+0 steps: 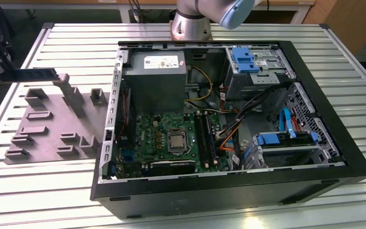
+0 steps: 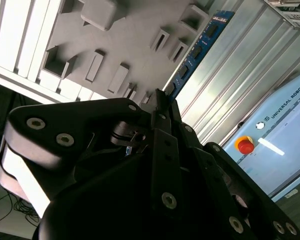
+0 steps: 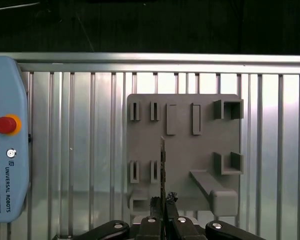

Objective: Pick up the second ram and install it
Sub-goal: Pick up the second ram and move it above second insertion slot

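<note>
Pinch grip at the exterior view's far left: the black hand [image 1: 2, 71] was pressed together on the middle of the second ram [image 1: 35, 75]. The stick reached out roughly level toward the exterior view's right, in the air over the grey fixture plate [image 1: 53, 121], with one end close to the plate's tall post [image 1: 68, 93]. I judged the stick light and stiff but fragile. It was a thin board with dark chips and a contact edge best left untouched, so a short end or the flat faces seemed the sound places to hold. Further right sat the open computer case [image 1: 335, 143] with its green motherboard [image 1: 148, 138], well apart from the ram. The arm stretched across the slatted worktop [image 1: 17, 200], its base [image 1: 192, 24] behind the case.
</note>
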Action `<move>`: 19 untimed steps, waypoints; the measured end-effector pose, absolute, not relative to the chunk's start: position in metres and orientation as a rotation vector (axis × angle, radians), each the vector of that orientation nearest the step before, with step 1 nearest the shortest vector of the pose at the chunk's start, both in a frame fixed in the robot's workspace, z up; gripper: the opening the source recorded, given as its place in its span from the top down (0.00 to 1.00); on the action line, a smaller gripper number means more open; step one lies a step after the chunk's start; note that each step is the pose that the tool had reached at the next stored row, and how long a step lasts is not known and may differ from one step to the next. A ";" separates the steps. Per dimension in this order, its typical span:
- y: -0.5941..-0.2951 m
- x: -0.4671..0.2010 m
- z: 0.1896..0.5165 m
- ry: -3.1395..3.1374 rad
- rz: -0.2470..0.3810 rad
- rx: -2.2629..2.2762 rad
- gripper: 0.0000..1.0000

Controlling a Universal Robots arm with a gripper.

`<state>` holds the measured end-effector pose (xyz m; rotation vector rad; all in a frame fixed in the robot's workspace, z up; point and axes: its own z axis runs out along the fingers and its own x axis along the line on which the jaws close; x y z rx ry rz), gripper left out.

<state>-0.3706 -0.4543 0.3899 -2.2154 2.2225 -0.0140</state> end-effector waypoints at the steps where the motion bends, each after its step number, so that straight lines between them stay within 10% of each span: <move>1: -0.454 -0.370 0.390 2.223 -0.014 -2.215 0.86; 19: -0.454 -0.353 0.390 2.223 -0.014 -2.215 0.86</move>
